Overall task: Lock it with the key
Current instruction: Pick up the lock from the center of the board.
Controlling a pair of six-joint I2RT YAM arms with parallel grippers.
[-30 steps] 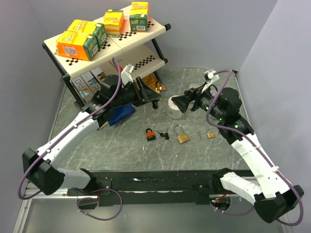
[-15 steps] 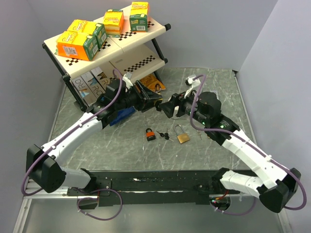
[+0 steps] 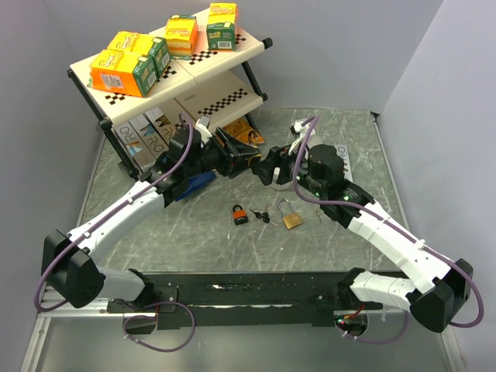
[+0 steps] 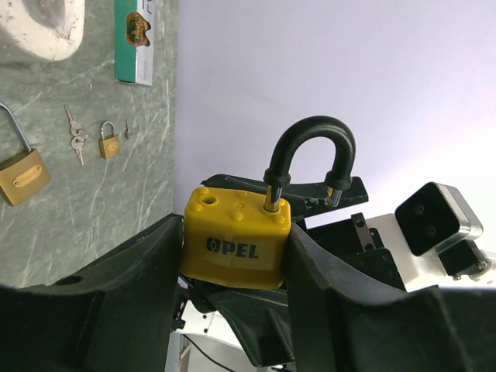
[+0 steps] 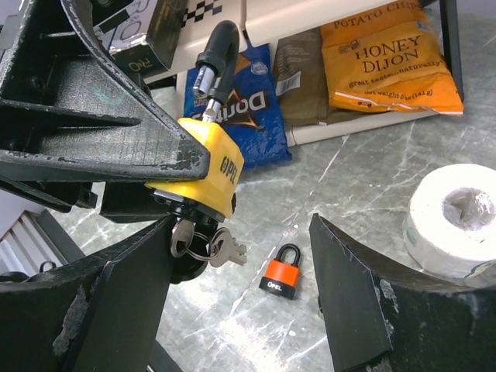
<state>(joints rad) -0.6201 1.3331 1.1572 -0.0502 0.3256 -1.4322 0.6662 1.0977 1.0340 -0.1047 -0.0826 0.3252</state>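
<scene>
The left hand (image 3: 246, 163) clamped the yellow padlock (image 5: 209, 167) — the right hand (image 5: 240, 225), spread apart, flanked the key (image 5: 183, 235) beneath it; next, probably pinch and turn.

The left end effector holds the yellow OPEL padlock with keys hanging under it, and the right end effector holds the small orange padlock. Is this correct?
No. The right end effector is open and holds nothing; the orange padlock lies on the table, as the right wrist view shows. The left end effector does hold the yellow OPEL padlock, keys under it.
</scene>
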